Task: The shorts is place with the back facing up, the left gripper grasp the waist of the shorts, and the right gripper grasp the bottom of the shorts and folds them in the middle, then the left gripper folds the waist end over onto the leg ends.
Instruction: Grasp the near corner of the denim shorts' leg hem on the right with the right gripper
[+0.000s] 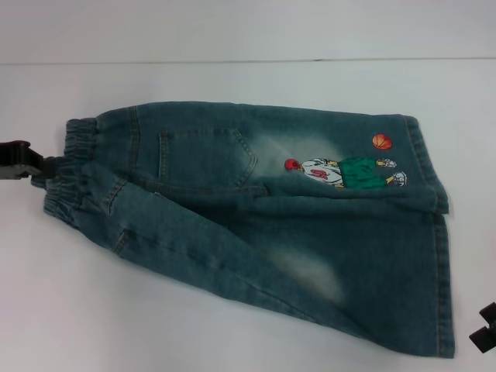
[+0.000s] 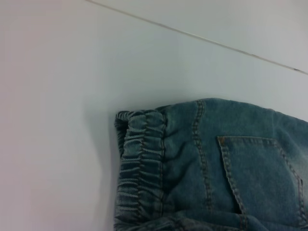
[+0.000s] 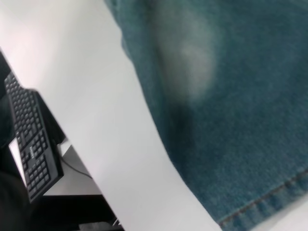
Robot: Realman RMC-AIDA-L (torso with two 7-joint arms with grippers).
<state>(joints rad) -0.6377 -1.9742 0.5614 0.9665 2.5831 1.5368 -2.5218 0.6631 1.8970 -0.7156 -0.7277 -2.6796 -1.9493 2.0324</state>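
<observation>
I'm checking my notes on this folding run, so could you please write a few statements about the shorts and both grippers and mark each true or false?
1. The shorts lie on a white table. True.
2. The left gripper sits at the leg hems. False: it is at the elastic waistband.
3. The cartoon patch is near the waistband. False: it lies towards the leg hems.
4. The right gripper is beside the hem end, at the table's near edge. True.
5. A back pocket faces up. True.
</observation>
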